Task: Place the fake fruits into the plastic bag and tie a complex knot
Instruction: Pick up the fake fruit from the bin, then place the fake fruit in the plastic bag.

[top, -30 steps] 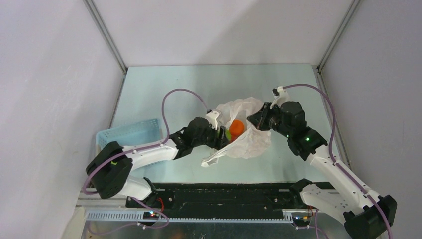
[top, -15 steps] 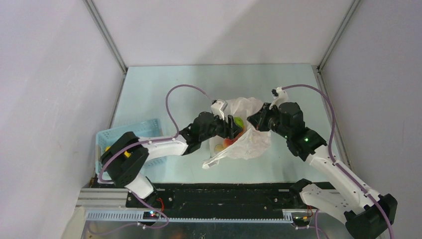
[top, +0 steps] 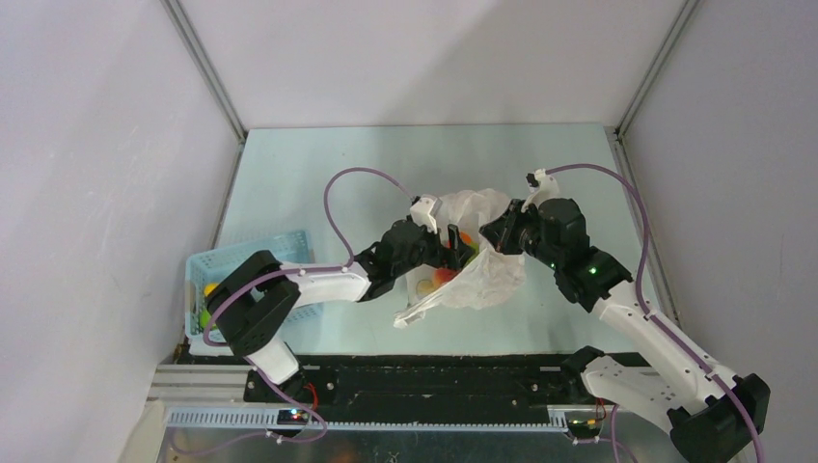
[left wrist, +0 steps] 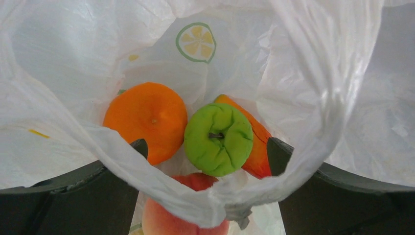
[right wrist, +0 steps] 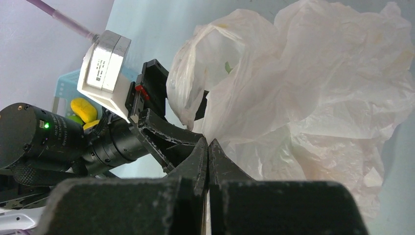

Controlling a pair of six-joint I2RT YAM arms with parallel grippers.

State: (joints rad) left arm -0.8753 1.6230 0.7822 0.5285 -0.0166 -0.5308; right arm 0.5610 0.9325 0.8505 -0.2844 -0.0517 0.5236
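Note:
The plastic bag point(top: 487, 275) lies mid-table with its mouth held wide. My left gripper point(left wrist: 208, 147) is open inside that mouth, and a strip of the bag's rim point(left wrist: 161, 193) is draped across its fingers. Between its fingertips, touching neither, a green fruit point(left wrist: 219, 138) rests on the other fake fruits: an orange one point(left wrist: 144, 120), a red-orange one point(left wrist: 254, 147) and a peach one point(left wrist: 181, 218). My right gripper point(right wrist: 209, 142) is shut on the plastic bag point(right wrist: 313, 98) at its right edge, holding it up. The knot is out of view.
A light blue basket point(top: 246, 262) stands at the left near edge, with a yellow fruit point(right wrist: 84, 108) in it. The left arm's cable point(top: 347, 188) arcs over the table left of the bag. Grey walls close in both sides.
My left gripper pushed further into the bag carrying the green fruit, then spread its jaws and let it go among the others. The right gripper has kept its hold and place.

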